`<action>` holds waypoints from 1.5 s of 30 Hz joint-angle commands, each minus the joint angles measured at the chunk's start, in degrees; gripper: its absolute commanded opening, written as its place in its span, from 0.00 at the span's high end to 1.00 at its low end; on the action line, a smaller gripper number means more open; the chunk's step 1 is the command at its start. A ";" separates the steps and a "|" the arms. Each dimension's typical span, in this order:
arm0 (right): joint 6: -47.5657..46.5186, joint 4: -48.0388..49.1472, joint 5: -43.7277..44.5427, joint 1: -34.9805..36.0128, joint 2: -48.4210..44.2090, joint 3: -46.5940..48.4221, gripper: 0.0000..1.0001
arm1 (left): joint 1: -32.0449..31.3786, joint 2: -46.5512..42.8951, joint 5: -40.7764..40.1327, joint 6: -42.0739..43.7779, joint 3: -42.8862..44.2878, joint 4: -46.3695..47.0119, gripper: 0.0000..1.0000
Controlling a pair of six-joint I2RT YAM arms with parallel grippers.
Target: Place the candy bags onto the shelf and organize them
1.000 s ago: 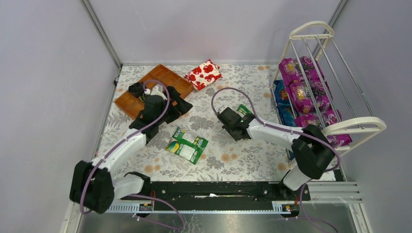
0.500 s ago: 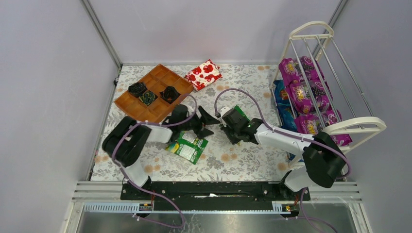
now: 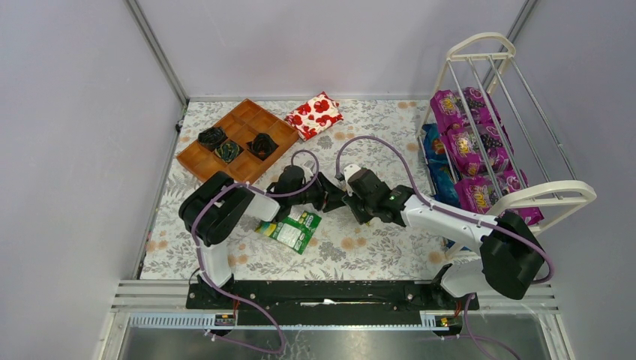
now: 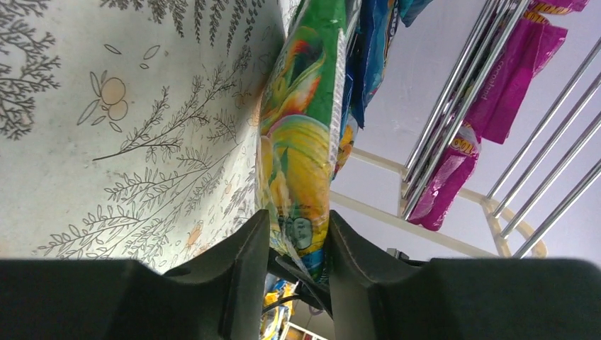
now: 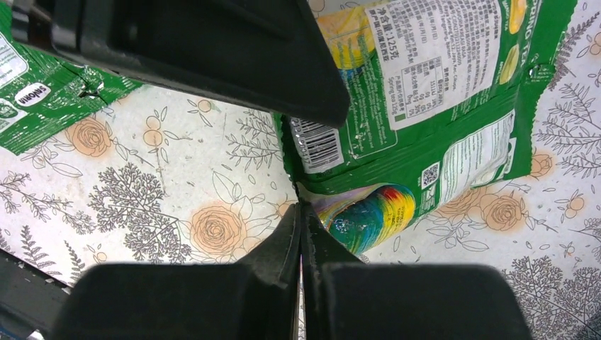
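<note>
- Gripping green candy bag (image 4: 301, 142) mid-table with left gripper (image 4: 294, 241), jaws narrow.
- Pinching its corner with right gripper (image 5: 301, 219), jaws shut.
- Pointing lengthwise toward shelf (image 3: 480, 36) at 3 o'clock, nearer right gripper.

Brown tray (image 3: 248, 118), red flowered packet (image 3: 314, 115), blue bags (image 3: 433, 144)
</note>
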 commanded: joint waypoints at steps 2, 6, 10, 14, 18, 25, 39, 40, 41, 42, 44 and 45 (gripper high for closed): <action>1.26 1.93 -1.64 0.39 -2.23 -0.36 1.00 | -0.64 -0.92 -1.52 1.40 1.24 2.07 0.71; 1.70 1.38 0.24 0.39 -1.56 -0.37 0.99 | -0.64 -2.44 -0.97 3.29 1.95 -1.31 0.92; 2.81 0.61 5.41 0.86 -0.58 0.26 0.59 | -0.73 -4.09 -0.79 3.26 0.90 -2.30 0.94; 0.94 2.02 12.65 4.58 -0.01 0.04 0.22 | -0.73 -5.61 -0.03 1.23 -0.58 -1.55 0.94; -1.44 3.86 18.90 7.70 2.98 0.80 0.14 | -0.73 -6.58 0.84 -0.40 -0.51 -1.27 0.93; -4.29 6.95 35.64 10.95 12.20 4.34 0.22 | -0.69 -6.74 2.34 -2.57 -1.52 0.32 0.92; -11.88 17.19 40.83 12.36 12.29 1.23 0.52 | 0.41 -6.77 3.96 -4.47 -3.49 2.37 0.88; -11.91 17.42 40.65 12.45 11.85 1.14 0.56 | 0.53 -7.05 3.84 -4.15 -3.47 2.17 0.86; -12.04 17.57 40.35 12.48 11.46 1.01 0.58 | 0.63 -7.27 3.80 -3.77 -3.41 1.73 0.85; -12.11 17.68 40.17 12.47 11.05 0.84 0.60 | 0.79 -7.57 3.86 -3.29 -3.29 1.01 0.83; -12.10 17.58 40.24 12.53 10.50 0.78 0.65 | 1.29 -8.38 3.83 -2.25 -3.39 -0.02 0.78; -12.02 17.32 40.19 12.54 10.35 0.78 0.66 | 1.68 -8.93 3.90 -1.47 -3.37 -0.66 0.77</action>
